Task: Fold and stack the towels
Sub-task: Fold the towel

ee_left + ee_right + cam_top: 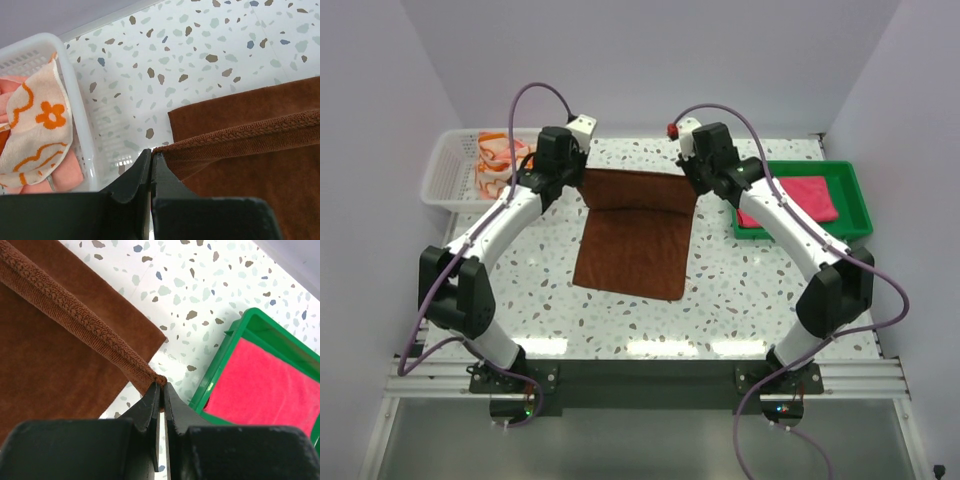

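A dark brown towel (635, 235) lies spread on the speckled table, its far edge raised off the surface. My left gripper (151, 152) is shut on the left corner of that raised hem (240, 132). My right gripper (162, 385) is shut on the hem's right corner (75, 312). Both grippers (575, 172) (688, 172) hang above the towel's far end. A cream towel with orange flower pattern (498, 160) lies crumpled in the white basket, over a salmon pink one (60, 175). A hot pink towel (805, 198) lies flat in the green tray.
The white mesh basket (445, 172) stands at the back left, its rim (82, 120) close beside the left gripper. The green plastic tray (855, 200) stands at the back right, its corner (240, 325) just right of the right gripper. White walls enclose the table.
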### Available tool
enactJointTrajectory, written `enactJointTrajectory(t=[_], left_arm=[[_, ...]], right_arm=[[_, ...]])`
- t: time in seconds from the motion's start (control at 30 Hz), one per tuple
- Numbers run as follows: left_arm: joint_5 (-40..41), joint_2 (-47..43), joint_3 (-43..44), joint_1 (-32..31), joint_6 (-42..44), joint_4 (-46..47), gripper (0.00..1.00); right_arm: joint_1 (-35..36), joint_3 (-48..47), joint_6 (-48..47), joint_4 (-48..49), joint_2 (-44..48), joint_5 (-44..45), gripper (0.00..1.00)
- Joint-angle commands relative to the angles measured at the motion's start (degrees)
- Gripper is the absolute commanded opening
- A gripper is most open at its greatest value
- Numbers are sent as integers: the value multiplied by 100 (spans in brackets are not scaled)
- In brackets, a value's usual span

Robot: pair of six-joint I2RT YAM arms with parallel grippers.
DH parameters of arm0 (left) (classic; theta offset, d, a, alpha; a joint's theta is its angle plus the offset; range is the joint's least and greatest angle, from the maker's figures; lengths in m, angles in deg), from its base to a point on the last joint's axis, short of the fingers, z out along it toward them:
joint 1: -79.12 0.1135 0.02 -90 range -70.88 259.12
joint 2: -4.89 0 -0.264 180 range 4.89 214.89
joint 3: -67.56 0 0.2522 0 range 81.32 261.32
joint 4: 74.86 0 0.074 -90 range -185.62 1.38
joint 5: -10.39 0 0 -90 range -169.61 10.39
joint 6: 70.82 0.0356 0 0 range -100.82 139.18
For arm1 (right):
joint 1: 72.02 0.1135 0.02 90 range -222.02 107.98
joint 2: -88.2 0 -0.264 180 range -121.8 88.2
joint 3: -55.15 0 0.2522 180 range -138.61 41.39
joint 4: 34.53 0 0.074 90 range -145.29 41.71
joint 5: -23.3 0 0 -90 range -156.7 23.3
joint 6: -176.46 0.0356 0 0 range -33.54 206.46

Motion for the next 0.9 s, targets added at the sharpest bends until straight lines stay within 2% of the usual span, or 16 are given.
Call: enactJointTrajectory(t=[0.0, 0.3, 0.5, 0.87], left_arm=[[604, -309, -253, 169, 128, -126, 0], [798, -503, -1018, 169, 93, -179, 0], [771, -468, -1255, 108, 190, -153, 0], [938, -547, -1194, -164, 190, -530, 0]], right_arm=[[-107, 206, -181, -356, 366, 319, 0], [69, 919, 153, -734, 445, -261, 0], [113, 1306, 364, -734, 427, -314, 0], [121, 1166, 496, -1068, 515, -199, 0]])
